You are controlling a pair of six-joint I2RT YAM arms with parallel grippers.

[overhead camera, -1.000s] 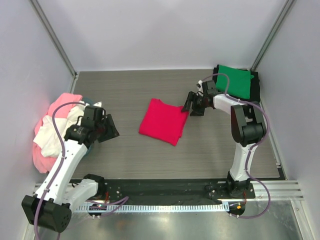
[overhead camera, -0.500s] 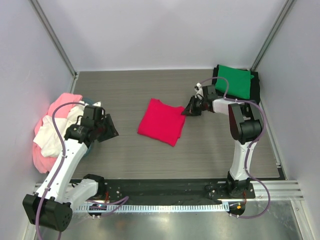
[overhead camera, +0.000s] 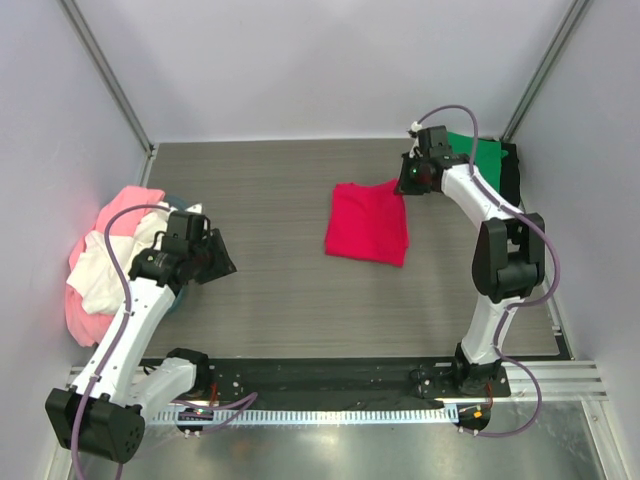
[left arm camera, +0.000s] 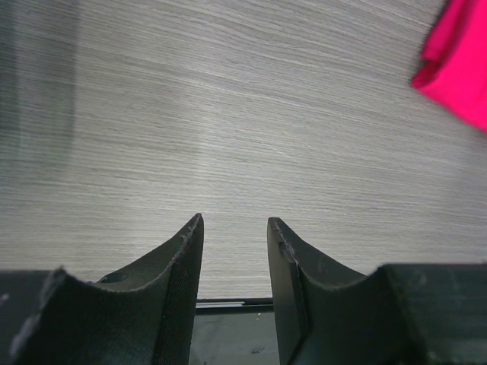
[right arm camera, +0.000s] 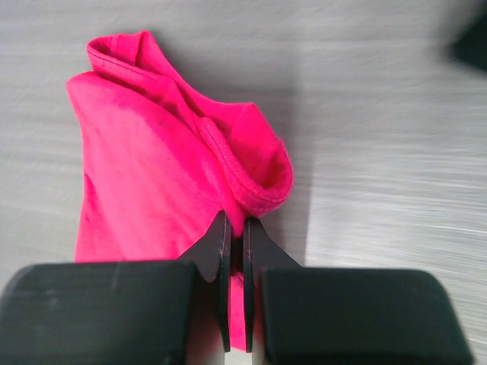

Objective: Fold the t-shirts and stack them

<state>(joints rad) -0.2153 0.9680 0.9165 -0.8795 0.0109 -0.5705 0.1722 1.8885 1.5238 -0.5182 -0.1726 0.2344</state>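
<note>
Presently, item 1: red t-shirt [overhead camera: 367,222], folded, flat on tabletop [overhead camera: 260,190], centre-right of top view. Long axis approx. top-to-bottom of frame, slight tilt. Right pincer [right arm camera: 236,224] is pressed together on its upper-right corner hem; cloth lies down-left of the pincer.
Item 2: green t-shirt [overhead camera: 472,160], folded, atop black t-shirt [overhead camera: 512,172], upper right of frame, just beside right pincer on its right.
Judgement: nxt move prob. = carry red item up-right onto green; right arm nearer by far.
Item 3: left pincer [left arm camera: 234,220], part spread, nothing btwn jaws, hovers over bare tabletop at left, well apart from red item.
Item 4: unfolded heap, pink t-shirt [overhead camera: 120,215] and white t-shirt [overhead camera: 100,272], left edge.
Surface: grey wood-grain, matte, flat.
Room: pale walls on three sides, metal posts at upper corners; stack sits tight in upper-right corner, little slack there.
</note>
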